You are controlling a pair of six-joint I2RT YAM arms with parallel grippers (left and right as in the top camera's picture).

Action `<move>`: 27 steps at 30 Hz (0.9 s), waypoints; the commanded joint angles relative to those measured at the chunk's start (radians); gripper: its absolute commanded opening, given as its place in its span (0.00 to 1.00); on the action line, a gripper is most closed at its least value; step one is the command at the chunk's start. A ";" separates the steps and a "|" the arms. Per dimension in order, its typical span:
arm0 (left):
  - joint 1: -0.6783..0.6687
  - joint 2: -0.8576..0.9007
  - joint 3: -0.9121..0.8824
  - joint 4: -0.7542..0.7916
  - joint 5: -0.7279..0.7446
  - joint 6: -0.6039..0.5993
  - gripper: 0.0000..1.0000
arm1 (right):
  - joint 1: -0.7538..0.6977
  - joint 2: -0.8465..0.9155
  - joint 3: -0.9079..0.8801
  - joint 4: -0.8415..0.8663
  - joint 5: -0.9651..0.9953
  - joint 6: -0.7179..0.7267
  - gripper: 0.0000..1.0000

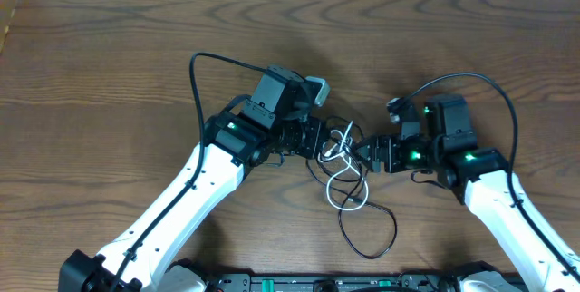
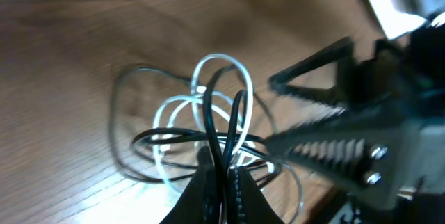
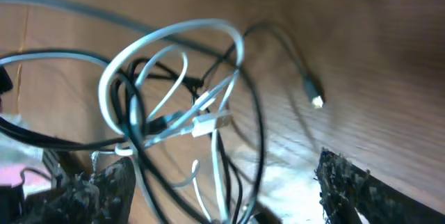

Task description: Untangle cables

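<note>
Entry: thin black cord (image 1: 385, 238) and thin white cord (image 1: 350, 203), looped together, hung above brown wooden table (image 1: 109, 56). My left gripper (image 1: 323, 142), at 9 o'clock, clamped the thin black cord. My right gripper (image 1: 363, 154), at 3 o'clock, stood spread.

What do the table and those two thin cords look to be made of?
The brown table: wood or wood-look laminate, matte, grain lines visible. The thin white cord and thin black cord: probably plastic-sheathed wire, smooth, faintly shiny, bending in soft loops.

Left gripper (image 1: 318, 140) is pinched shut on the cables (image 1: 344, 172) from their left, right gripper (image 1: 364, 154) is held wide open just beside them.
</note>
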 commanded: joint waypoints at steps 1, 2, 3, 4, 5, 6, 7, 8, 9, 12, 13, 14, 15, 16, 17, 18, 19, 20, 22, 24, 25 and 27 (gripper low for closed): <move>-0.002 -0.009 0.026 0.017 0.077 -0.010 0.07 | 0.033 0.000 -0.002 0.004 -0.008 -0.017 0.80; -0.002 -0.009 0.026 0.020 0.080 -0.012 0.08 | 0.039 0.000 -0.002 0.005 -0.005 -0.017 0.79; -0.002 -0.009 0.026 0.023 0.082 -0.013 0.07 | 0.042 0.000 -0.002 0.005 -0.002 -0.016 0.78; -0.002 -0.009 0.026 0.024 0.082 -0.013 0.07 | 0.045 0.000 -0.002 0.006 0.002 -0.017 0.76; -0.002 -0.009 0.026 0.024 0.082 -0.013 0.07 | 0.048 0.000 -0.002 0.005 0.011 -0.016 0.72; -0.002 -0.009 0.026 0.024 0.082 -0.013 0.07 | 0.050 0.000 -0.002 0.002 0.028 -0.016 0.69; -0.002 -0.009 0.026 0.024 0.085 -0.013 0.08 | 0.051 0.000 -0.002 -0.004 0.055 -0.017 0.67; -0.002 -0.009 0.026 0.024 0.085 -0.013 0.07 | 0.054 0.000 -0.002 -0.014 0.097 -0.016 0.63; -0.002 -0.009 0.026 0.024 0.085 -0.013 0.07 | 0.056 0.000 -0.002 -0.028 0.151 -0.016 0.56; 0.000 -0.009 0.026 0.023 0.084 -0.013 0.07 | 0.056 0.000 -0.008 -0.082 0.364 0.006 0.24; -0.001 -0.009 0.026 0.023 0.085 -0.013 0.07 | 0.056 0.000 -0.013 -0.106 0.447 0.039 0.17; -0.001 -0.009 0.026 0.022 0.084 -0.013 0.08 | 0.056 0.000 -0.016 -0.127 0.510 0.071 0.12; 0.000 -0.009 0.026 0.019 0.084 -0.012 0.07 | 0.056 0.000 -0.020 -0.149 0.565 0.098 0.06; 0.000 -0.009 0.026 0.014 0.084 -0.006 0.07 | 0.055 0.000 -0.025 -0.186 0.644 0.140 0.01; 0.000 -0.009 0.026 0.010 0.084 -0.002 0.07 | 0.055 0.000 -0.026 -0.199 0.670 0.158 0.01; 0.000 -0.009 0.026 0.003 0.080 -0.001 0.07 | 0.052 0.000 -0.029 -0.225 0.720 0.196 0.01; 0.002 -0.009 0.026 -0.006 0.076 -0.001 0.07 | 0.048 0.000 -0.034 -0.250 0.771 0.240 0.01; 0.002 -0.009 0.026 -0.014 0.070 -0.001 0.07 | 0.043 0.000 -0.039 -0.265 0.802 0.272 0.01; 0.001 -0.009 0.026 -0.027 0.065 -0.001 0.07 | 0.033 0.000 -0.047 -0.267 0.801 0.306 0.01; 0.001 -0.009 0.026 -0.031 0.065 -0.001 0.07 | 0.032 0.000 -0.047 -0.219 0.688 0.260 0.04; 0.001 -0.009 0.025 -0.031 0.063 -0.001 0.07 | 0.033 0.000 -0.047 -0.181 0.583 0.189 0.07; 0.001 -0.009 0.023 -0.031 0.042 -0.001 0.07 | 0.034 0.000 -0.047 -0.105 0.313 0.026 0.22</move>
